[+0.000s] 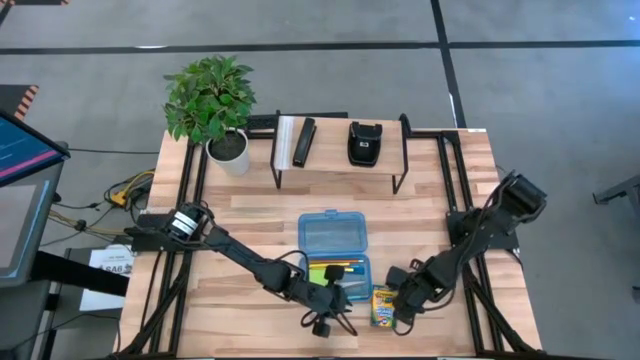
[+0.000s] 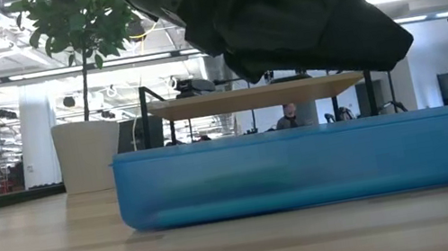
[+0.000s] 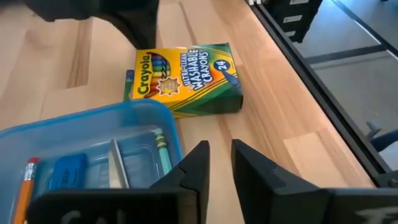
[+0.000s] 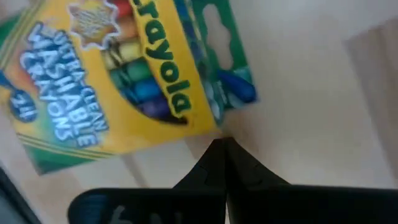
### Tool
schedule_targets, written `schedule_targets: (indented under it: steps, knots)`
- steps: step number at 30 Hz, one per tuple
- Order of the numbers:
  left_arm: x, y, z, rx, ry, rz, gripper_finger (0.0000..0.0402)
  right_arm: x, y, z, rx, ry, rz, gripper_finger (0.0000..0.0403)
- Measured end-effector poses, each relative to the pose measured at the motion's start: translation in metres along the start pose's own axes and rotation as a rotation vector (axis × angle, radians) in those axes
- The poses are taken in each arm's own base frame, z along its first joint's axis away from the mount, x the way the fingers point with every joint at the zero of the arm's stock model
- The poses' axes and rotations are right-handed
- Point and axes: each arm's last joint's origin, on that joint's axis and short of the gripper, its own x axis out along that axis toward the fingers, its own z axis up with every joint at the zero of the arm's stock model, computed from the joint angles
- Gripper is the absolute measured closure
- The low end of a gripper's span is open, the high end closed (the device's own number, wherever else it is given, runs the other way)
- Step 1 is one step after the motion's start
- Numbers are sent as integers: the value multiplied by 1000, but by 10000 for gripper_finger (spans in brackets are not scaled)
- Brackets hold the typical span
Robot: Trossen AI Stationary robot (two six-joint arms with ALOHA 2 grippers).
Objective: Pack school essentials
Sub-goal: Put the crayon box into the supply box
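- wooden table: potted plant and a black-framed shelf at the far edge, two black stapler-like objects on the shelf. not part of the pack.
- translucent blue case: sits open mid-table near the front edge, lid folded back toward the shelf. low view shows its blue wall flat on the table.
- left arm reaches across from the table's left side. left gripper is at the case's front edge; left wrist view shows the left gripper with its fingers a narrow gap apart and nothing between them.
- right arm comes in from the right side. right gripper is just beside the crayon box; right wrist view shows the right gripper with its fingers pressed together and nothing in them, tip just off the box edge.
- crayon box: lying flat on the table, just right of the case, not inside. close-ups.
- in the case already: lime-green sticky-note pad, pencils, blue eraser, plus an orange pencil.
- scissors: look to be at the front edge under the left gripper; can't tell if they're in the case or on the table.
- status, my read: mostly packed. left to do: crayon box into the case, confirm scissors, maybe close the lid.
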Motion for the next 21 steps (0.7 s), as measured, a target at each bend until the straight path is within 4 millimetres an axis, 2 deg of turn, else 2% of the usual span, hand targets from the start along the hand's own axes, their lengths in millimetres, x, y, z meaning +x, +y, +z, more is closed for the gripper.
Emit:
schedule_targets:
  steps: [4, 7, 14, 21]
  knots:
    - [0, -1, -3, 4, 23, 35, 329, 13, 6, 2, -4, 20, 7, 394]
    - [-2, -5, -4, 27, 28, 82, 326, 14, 14, 4, -22, 23, 17, 394]
    - [-2, -6, -9, 41, 79, 69, 326, 6, 30, 18, -54, -13, 80, 395]
    - [-4, -7, -15, 50, 130, 97, 326, 1, 45, 30, -73, -101, 245, 395]
